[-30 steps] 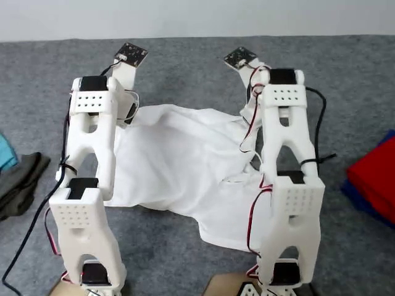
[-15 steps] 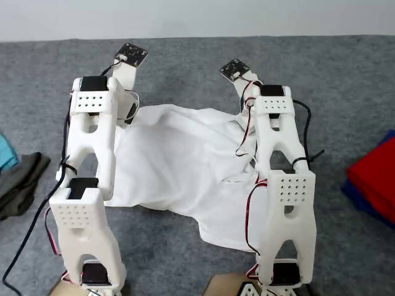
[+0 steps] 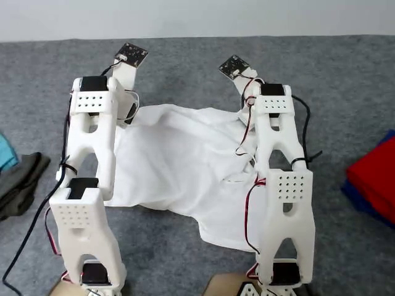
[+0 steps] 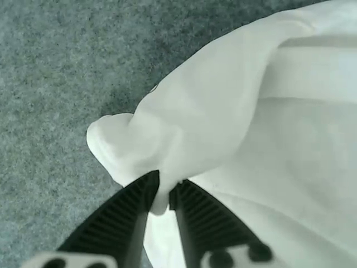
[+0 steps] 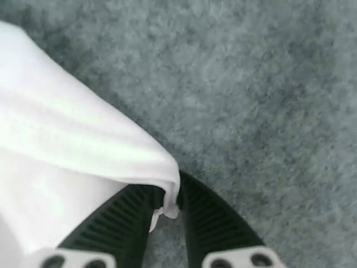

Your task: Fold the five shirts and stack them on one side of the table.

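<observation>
Since a second ago your right arm (image 3: 281, 185) has swung slightly inward toward the left arm (image 3: 92, 154), which has not moved; the white shirt (image 3: 179, 166) has barely shifted. That one shirt lies rumpled on the grey desk (image 3: 185, 68) between both arms. Your left gripper (image 4: 163, 192) pinches a bunched far corner and your right gripper (image 5: 172, 204) clamps the opposite far edge. At the right sits one red piece (image 3: 373, 182) on a blue one (image 3: 352, 191), probably folded shirts. At the left are a dark grey garment (image 3: 21, 179) and a teal one (image 3: 5, 151).
</observation>
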Available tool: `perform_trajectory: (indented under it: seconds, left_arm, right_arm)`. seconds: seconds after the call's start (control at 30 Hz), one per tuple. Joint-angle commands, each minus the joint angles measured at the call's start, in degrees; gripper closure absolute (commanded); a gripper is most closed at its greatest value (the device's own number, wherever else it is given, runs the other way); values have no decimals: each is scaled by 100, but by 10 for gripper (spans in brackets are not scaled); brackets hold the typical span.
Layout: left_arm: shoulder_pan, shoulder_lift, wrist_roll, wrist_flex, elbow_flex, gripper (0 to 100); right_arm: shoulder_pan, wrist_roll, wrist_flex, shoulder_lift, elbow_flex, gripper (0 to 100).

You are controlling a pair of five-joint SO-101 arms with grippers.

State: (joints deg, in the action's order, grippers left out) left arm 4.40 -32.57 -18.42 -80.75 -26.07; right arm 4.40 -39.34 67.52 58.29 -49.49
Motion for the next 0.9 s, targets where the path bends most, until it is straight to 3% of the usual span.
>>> perform_trajectory:
  seconds: [0.0, 0.4, 0.6, 0.87]
  left_arm:
    - [35, 141, 0, -26, -48, 994]
    - [-18, 659, 44, 44, -796, 994]
    - [35, 492, 53, 774, -1200, 994]
    - [35, 492, 53, 1099, -1226, 994]
  right_arm:
    - [31, -53, 127, -365, -387, 987]
    - [4, -53, 822, -831, -2242, 987]
    - [-233, -53, -418, -831, -2347, 987]
    - [-418, -79, -1455, -866, -2382, 987]
